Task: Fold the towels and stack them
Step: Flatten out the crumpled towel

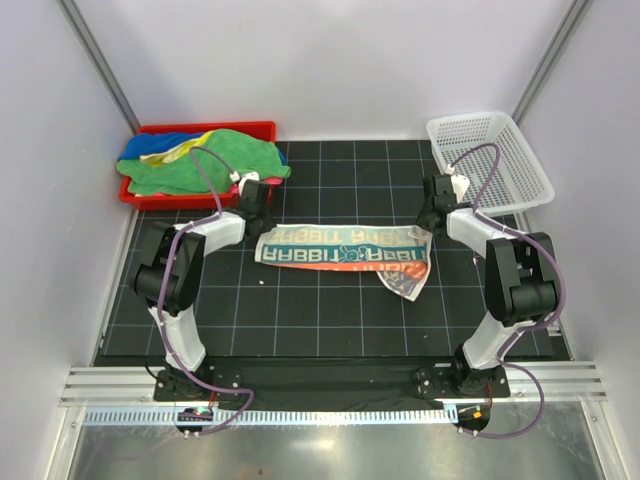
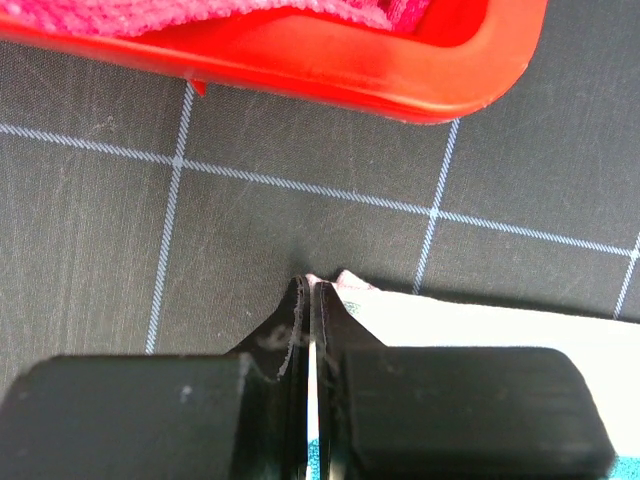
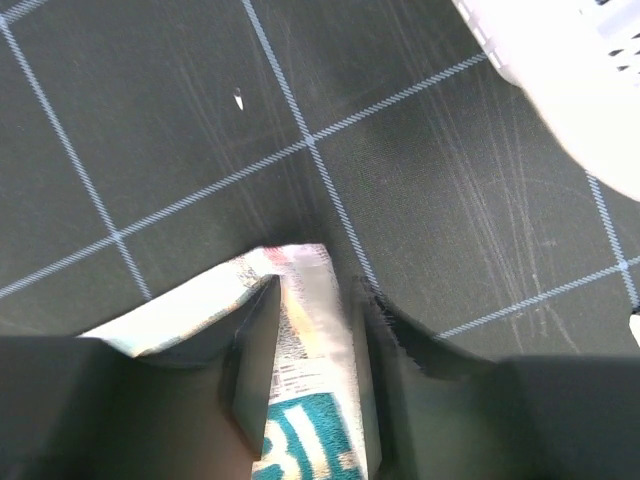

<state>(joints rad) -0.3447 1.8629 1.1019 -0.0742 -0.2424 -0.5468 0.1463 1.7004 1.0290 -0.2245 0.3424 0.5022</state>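
Centrally on the tabletop (image 1: 330, 310), cream lettered towel (image 1: 340, 255), left fingers (image 2: 275, 345) pinched shut on its 9 o'clock corner, right fingers (image 3: 255, 340) partway apart astride its 3 o'clock corner (grip unclear), other towels (image 1: 200, 160) heaped at 10 o'clock

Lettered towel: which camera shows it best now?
Top external: the whole lettered towel lies in view, folded into a long strip with a corner flap sticking out. Left wrist shows only a corner pinched in the left gripper; right wrist, a corner between the fingers of the right gripper.
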